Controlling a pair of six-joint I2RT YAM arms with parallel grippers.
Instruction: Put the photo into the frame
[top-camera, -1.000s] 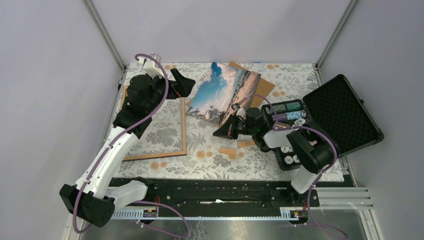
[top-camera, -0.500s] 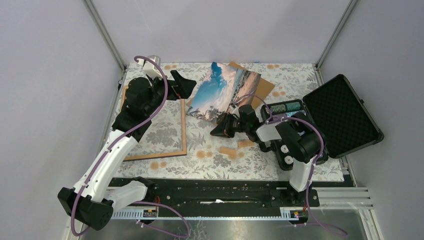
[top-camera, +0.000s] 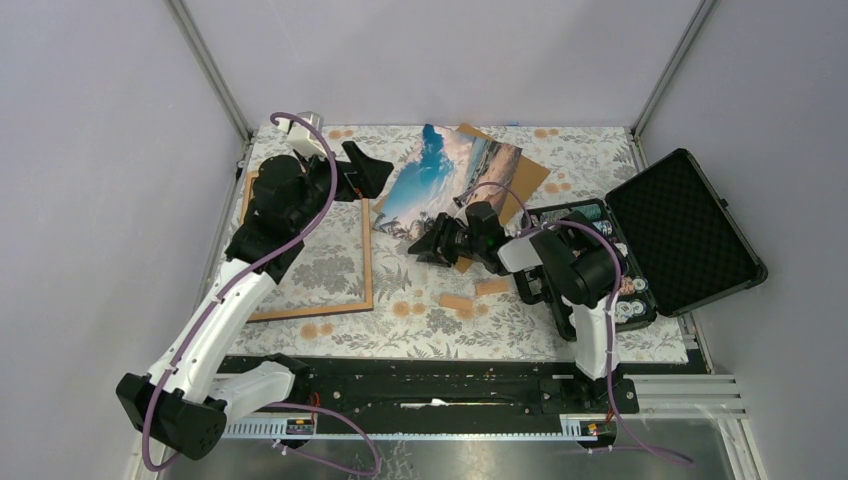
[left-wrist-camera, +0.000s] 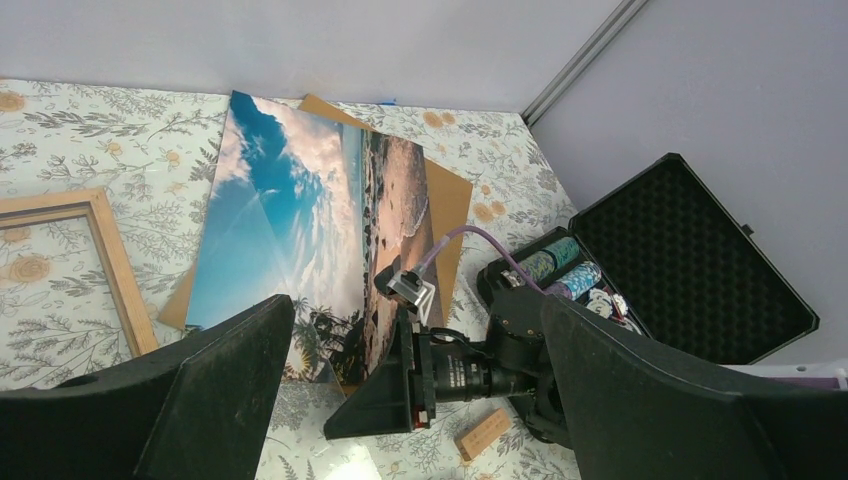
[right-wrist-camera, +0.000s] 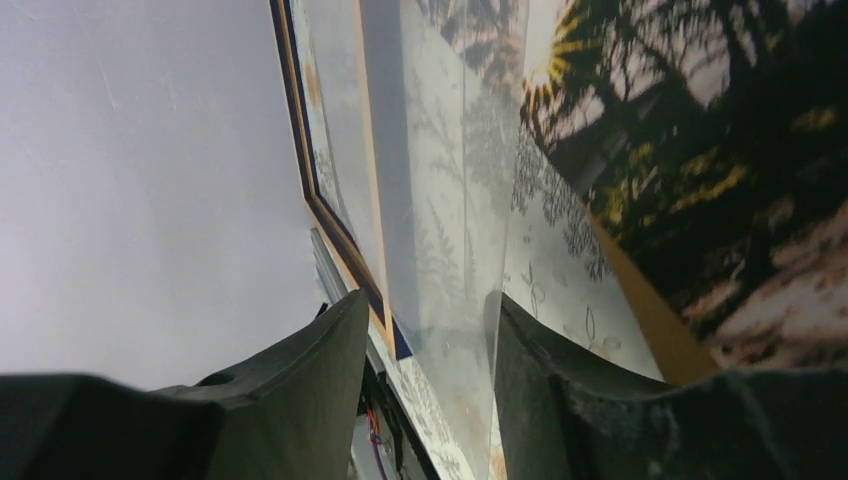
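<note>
The photo (top-camera: 440, 185), a glossy beach print, lies tilted at the back middle, partly on a brown backing board (top-camera: 525, 175). The frame (top-camera: 369, 270) lies flat at the left with its light wood face up. My right gripper (top-camera: 422, 245) is at the photo's near corner, low over the cloth. In the right wrist view, the right gripper (right-wrist-camera: 425, 300) is open. Through its gap I see a clear sheet (right-wrist-camera: 440, 250), the frame's rim (right-wrist-camera: 360, 285) and the photo (right-wrist-camera: 720, 150). My left gripper (top-camera: 365, 170) hovers wide open above the frame's far right corner, holding nothing. The left wrist view shows the photo (left-wrist-camera: 300, 220).
An open black foam-lined case (top-camera: 690, 230) holding stacks of chips stands at the right. Two small wooden blocks (top-camera: 455, 300) lie on the patterned cloth in front of the right gripper. Metal posts and grey walls close in the back and both sides.
My right gripper has moved left and away from me to the photo's near corner, and its jaws have opened from shut. The left arm has barely shifted.
</note>
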